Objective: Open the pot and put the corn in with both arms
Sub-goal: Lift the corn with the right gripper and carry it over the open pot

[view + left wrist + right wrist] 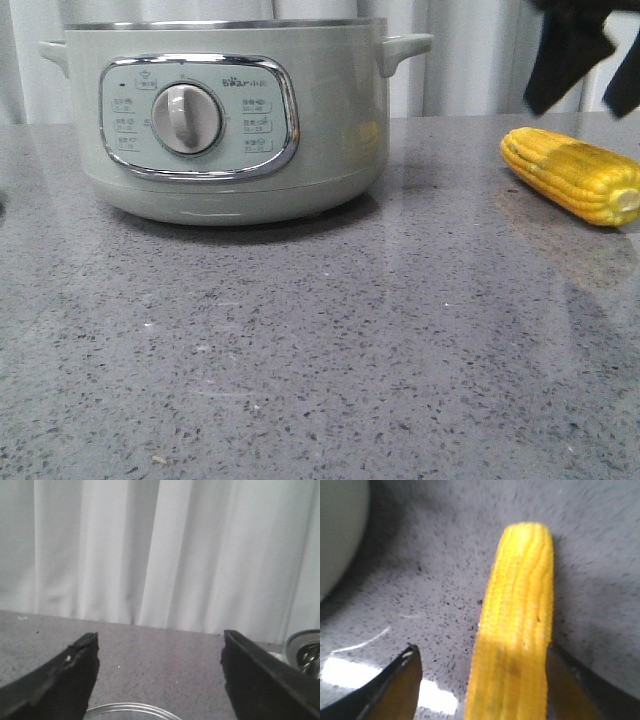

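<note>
Right tool (480, 680) gapes astride the corn (517, 625); left tool (160, 680) open, empty.

The black right claw (585, 60) hangs at the front view's two o'clock, fingers spread wide apart. The black left claw (160, 675), seen from its wrist, also stands wide open, empty.

pot (330, 130) top cropped, corn (517, 630) blurred, btm cut off

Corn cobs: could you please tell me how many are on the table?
1. The corn lies on the grey table, right of the pot, below the open right hand. None seems hidden.
</note>
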Available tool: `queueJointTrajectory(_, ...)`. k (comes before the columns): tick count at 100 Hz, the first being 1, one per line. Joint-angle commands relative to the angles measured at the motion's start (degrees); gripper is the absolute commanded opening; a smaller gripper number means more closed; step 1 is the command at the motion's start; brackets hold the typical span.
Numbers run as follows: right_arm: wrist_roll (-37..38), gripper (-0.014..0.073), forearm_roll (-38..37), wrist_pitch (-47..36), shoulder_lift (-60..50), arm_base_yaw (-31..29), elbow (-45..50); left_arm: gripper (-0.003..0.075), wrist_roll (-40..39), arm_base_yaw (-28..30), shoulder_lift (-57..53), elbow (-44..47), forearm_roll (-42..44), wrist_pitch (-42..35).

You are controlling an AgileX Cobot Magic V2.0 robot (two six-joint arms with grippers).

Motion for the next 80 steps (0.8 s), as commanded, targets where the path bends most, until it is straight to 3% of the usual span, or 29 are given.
queueJointTrajectory(1,-0.51,0.0427,-0.4,1.38,2.87,-0.02,-4.32,0.0461,-0.42,-0.31,-4.7,-1.56,-0.13,0.0)
queueJointTrajectory(16,-0.4,0.0389,-0.4,4.07,6.76,-0.02,-5.16,0.0461,-0.42,-0.31,-10.71,-1.56,-0.21,1.36)
queueJointTrajectory(35,-0.27,0.0057,-0.4,3.85,6.31,-0.02,-5.16,0.0461,-0.42,-0.31,-13.5,-1.56,-1.76,1.36)
queueJointTrajectory(42,-0.27,-0.0014,-0.51,3.85,5.34,-0.02,-5.28,0.0461,-0.42,-0.31,-13.5,-1.56,-2.72,1.36)
queueJointTrajectory(63,-0.27,-0.0037,-0.4,0.44,-1.97,0.25,-7.28,0.0461,-0.42,-0.31,-13.5,-1.56,-2.82,1.36)
queueJointTrajectory(80,-0.27,-0.0036,2.67,-1.97,-7.78,2.98,-15.23,0.0461,-0.42,-0.31,-13.5,-1.56,-5.09,1.36)
